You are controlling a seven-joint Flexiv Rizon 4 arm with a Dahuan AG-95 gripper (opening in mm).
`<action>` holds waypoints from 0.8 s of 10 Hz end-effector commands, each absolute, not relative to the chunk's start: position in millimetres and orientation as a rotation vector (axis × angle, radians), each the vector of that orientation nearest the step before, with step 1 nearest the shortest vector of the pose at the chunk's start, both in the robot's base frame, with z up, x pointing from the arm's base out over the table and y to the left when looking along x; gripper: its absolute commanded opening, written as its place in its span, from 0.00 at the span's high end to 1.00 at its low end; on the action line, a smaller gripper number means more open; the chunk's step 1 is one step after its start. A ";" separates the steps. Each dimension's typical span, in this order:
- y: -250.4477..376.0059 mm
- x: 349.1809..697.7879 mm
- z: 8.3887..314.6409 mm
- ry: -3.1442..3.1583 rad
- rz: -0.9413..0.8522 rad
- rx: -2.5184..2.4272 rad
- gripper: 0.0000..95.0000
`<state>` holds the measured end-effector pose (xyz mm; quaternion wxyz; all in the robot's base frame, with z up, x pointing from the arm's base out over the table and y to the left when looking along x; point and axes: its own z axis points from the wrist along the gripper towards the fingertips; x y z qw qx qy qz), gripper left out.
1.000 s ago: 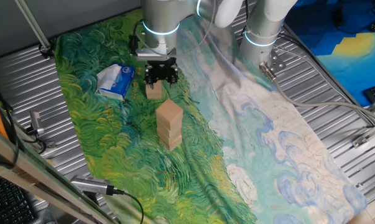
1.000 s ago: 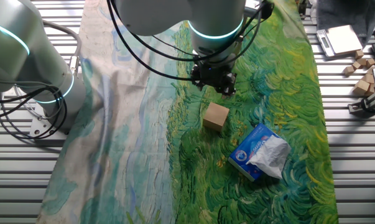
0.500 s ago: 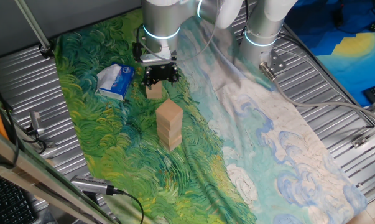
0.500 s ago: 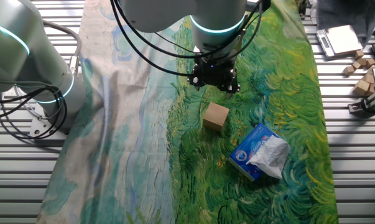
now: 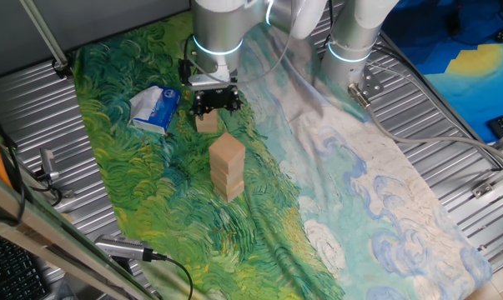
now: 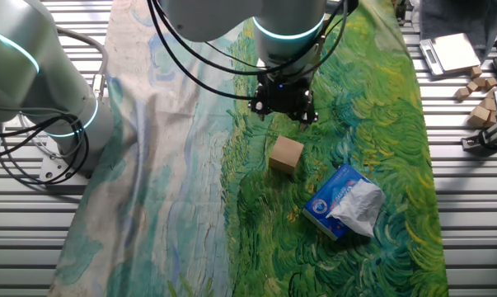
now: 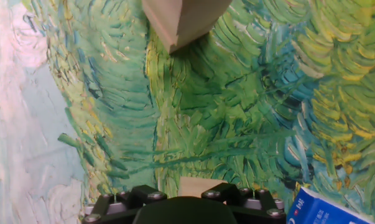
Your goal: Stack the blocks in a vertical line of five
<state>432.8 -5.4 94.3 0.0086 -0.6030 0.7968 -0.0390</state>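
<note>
A stack of tan blocks, about three high, stands upright on the green painted cloth. One loose block lies on the cloth just behind it, seen also in the other fixed view. My gripper hangs open right over and behind this loose block, with nothing between its fingers. In the hand view the loose block peeks out just past the black gripper body, and the stack fills the top edge. The other fixed view does not show the stack.
A blue-and-white soft packet lies left of the loose block, close to it. A second arm's base stands at the cloth's far side. Spare wooden blocks sit on the ribbed metal table off the cloth.
The gripper shifted and turned a little above the loose block between one second and half a second ago, then held still. The blocks have not moved.
</note>
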 end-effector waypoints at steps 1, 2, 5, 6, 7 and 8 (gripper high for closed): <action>-24.8 435.6 88.4 2.470 -0.114 -1.894 0.20; -31.8 436.0 86.6 2.476 -0.112 -1.883 0.20; -43.2 436.7 76.2 2.467 -0.123 -1.878 0.20; -46.6 436.8 71.7 2.462 -0.127 -1.877 0.20; -49.8 436.8 66.3 2.467 -0.120 -1.861 0.20; -51.2 436.8 62.5 2.470 -0.111 -1.851 0.20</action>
